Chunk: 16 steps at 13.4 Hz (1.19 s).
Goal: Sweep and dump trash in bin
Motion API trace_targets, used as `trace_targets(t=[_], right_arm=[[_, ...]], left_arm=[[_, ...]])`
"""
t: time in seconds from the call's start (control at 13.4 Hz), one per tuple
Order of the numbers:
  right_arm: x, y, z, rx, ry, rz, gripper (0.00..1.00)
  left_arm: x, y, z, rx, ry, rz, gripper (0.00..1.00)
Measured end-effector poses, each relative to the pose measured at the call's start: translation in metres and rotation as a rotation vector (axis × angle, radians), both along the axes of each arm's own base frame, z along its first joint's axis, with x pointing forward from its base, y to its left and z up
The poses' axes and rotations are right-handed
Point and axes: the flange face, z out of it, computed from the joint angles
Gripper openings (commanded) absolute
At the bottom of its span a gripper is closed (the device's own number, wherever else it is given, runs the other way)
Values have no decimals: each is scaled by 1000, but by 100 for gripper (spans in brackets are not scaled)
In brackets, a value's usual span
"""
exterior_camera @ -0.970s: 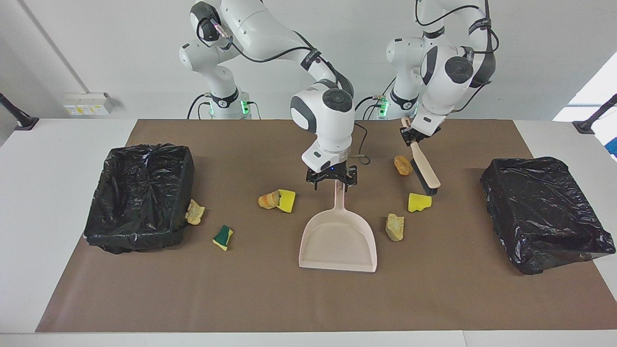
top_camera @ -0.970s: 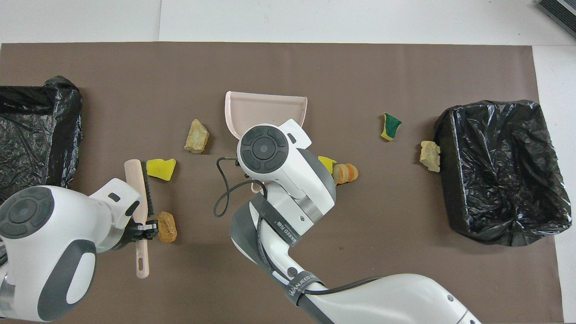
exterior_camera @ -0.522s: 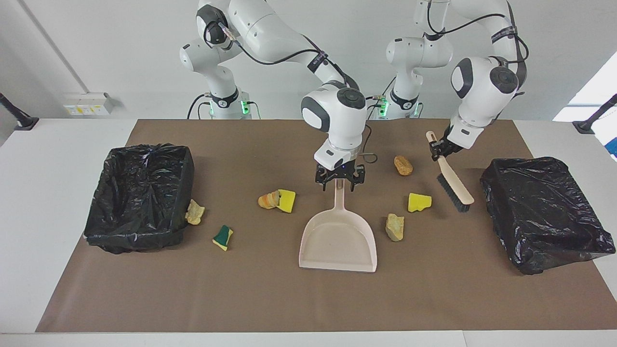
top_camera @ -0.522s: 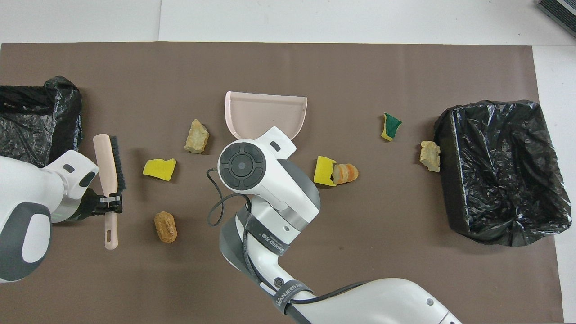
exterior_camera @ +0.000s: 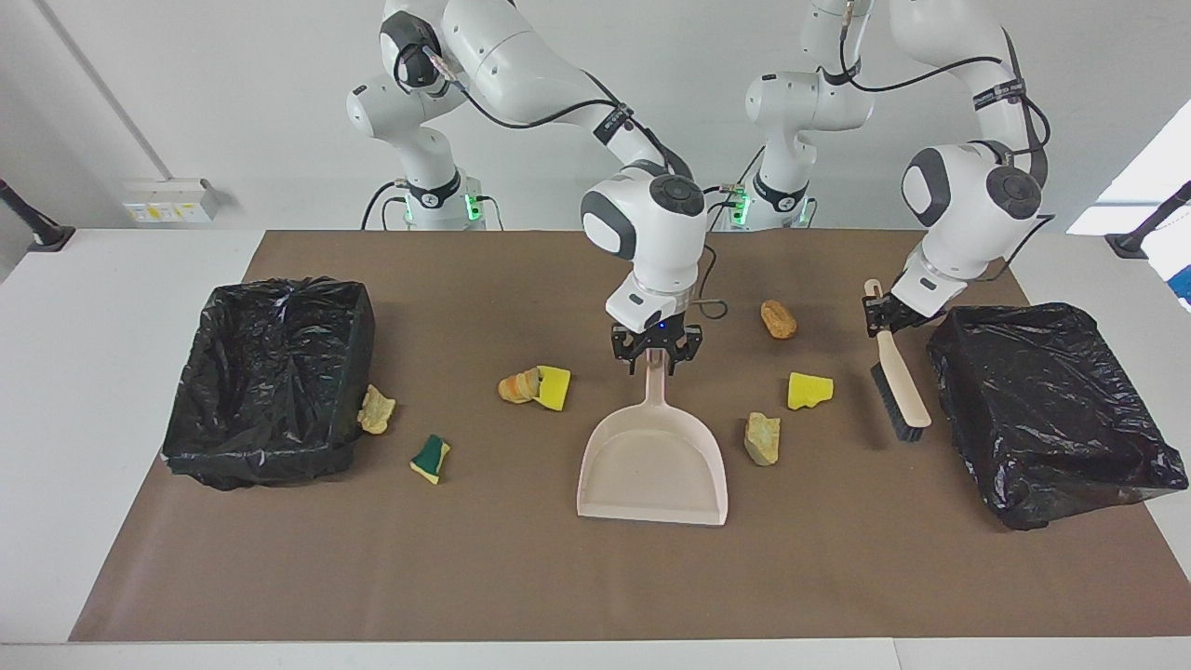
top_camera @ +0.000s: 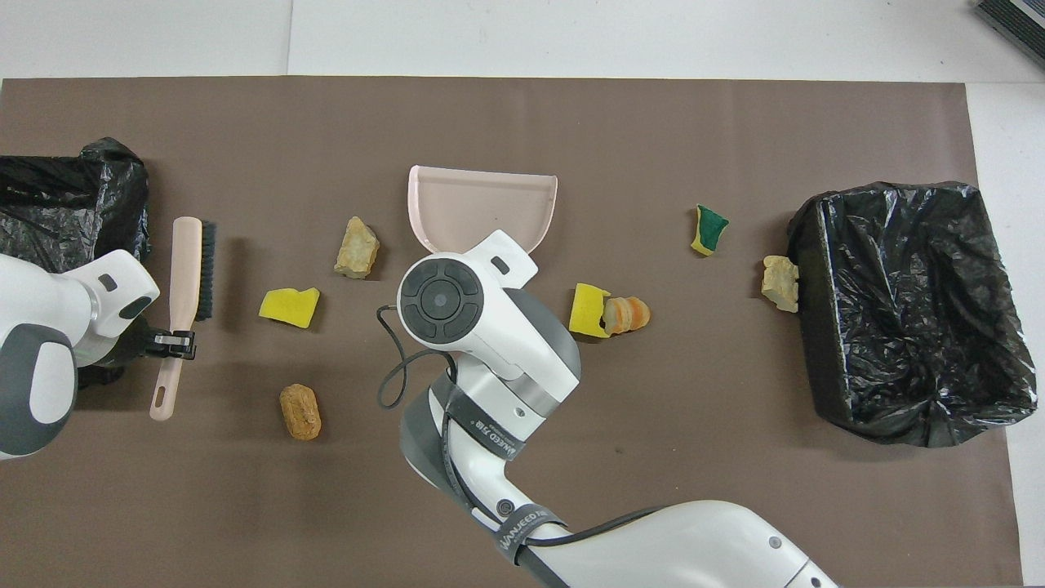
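The beige dustpan (exterior_camera: pixel 651 465) lies flat mid-table, its handle toward the robots. My right gripper (exterior_camera: pixel 657 365) is open, its jaws on either side of the handle's end. My left gripper (exterior_camera: pixel 882 314) is shut on the handle of a beige brush (exterior_camera: pixel 901 391), held tilted, bristles low, beside the black-lined bin (exterior_camera: pixel 958 391) at the left arm's end. Trash lies scattered. Between brush and dustpan are a yellow sponge (exterior_camera: pixel 809 390), a tan lump (exterior_camera: pixel 762 438) and an orange-brown lump (exterior_camera: pixel 779 318). A yellow sponge (exterior_camera: pixel 554 387) touches an orange piece (exterior_camera: pixel 517 385).
A second black-lined bin (exterior_camera: pixel 358 372) stands at the right arm's end, with a tan scrap (exterior_camera: pixel 376 409) against its wall and a green-and-yellow sponge piece (exterior_camera: pixel 431 459) close by. A brown mat (exterior_camera: pixel 595 577) covers the table. In the overhead view the right wrist (top_camera: pixel 445 298) hides the dustpan's handle.
The left arm has carried the brush from beside the orange-brown lump out toward the bin at its own end. The right gripper shifted slightly along the dustpan's handle and its jaws have narrowed.
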Motion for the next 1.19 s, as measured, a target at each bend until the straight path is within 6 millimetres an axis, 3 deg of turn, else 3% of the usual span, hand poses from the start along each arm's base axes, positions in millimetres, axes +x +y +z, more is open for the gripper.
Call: trace_targets(t=[0.22,0.3,0.45,0.6,0.9,1.19], right_arm=[[-2,2,0,1,1,4,7],[-2,2,0,1,1,4,0],[-4,5,0,0,1,10,0],[-8,9,6,6,-7,17,0],[7,-11,36,16,-39,76,0],[24,-40,54,2,-39,220,0]], left_arm=[[36,-9,-3,9,-26,-188,0],[51,-20,-4,13,-35,-253,0],[77,-47,-8,30,-47,-334,0],[96,-60,-8,59,-60,-428,0],[120,-71,5,68,-96,-739,0],[134,-101,5,108,-97,-1004,0]])
